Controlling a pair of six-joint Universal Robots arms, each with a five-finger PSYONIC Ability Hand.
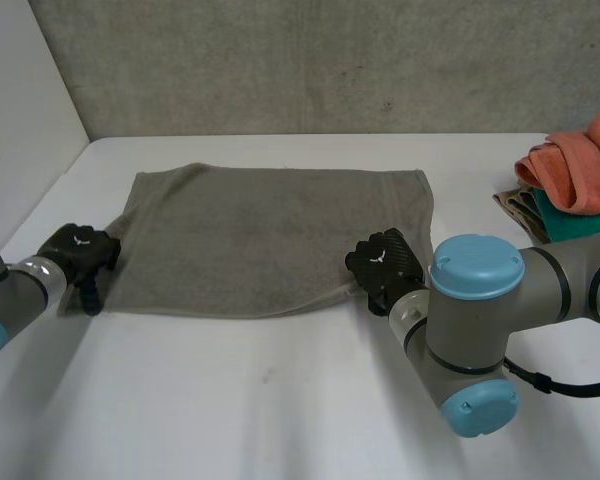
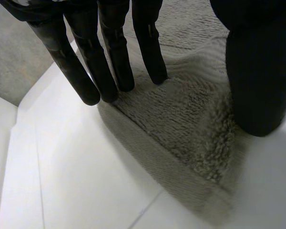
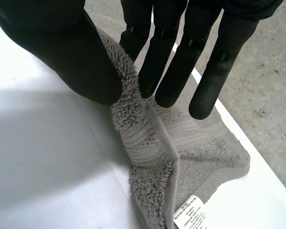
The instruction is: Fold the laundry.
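The left robot hand (image 1: pixel 80 252) sits at the near left corner of the towel (image 1: pixel 270 235). In its wrist view its fingers (image 2: pixel 109 67) are straight, their tips resting on the pile just inside the corner, while the thumb (image 2: pixel 260 81) stands apart at the other side of that corner. The cloth between them lies flat, so this hand is open and merely touches the cloth.

The grey towel is spread flat on the white worktop (image 1: pixel 280 400), long side running across (a few faint ripples near its near edge).

The right robot hand (image 1: pixel 385 262) is at the near right corner. There the cloth is drawn up into a ridge and pinched between the thumb (image 3: pixel 71 52) and the nearest finger, the other fingers (image 3: pixel 174 67) straight beside it. A white label (image 3: pixel 190 214) shows on the corner beyond the fingertips.

At the far right edge of the worktop lies a pile of cloths (image 1: pixel 570 180), orange on teal and beige, well apart from the towel.
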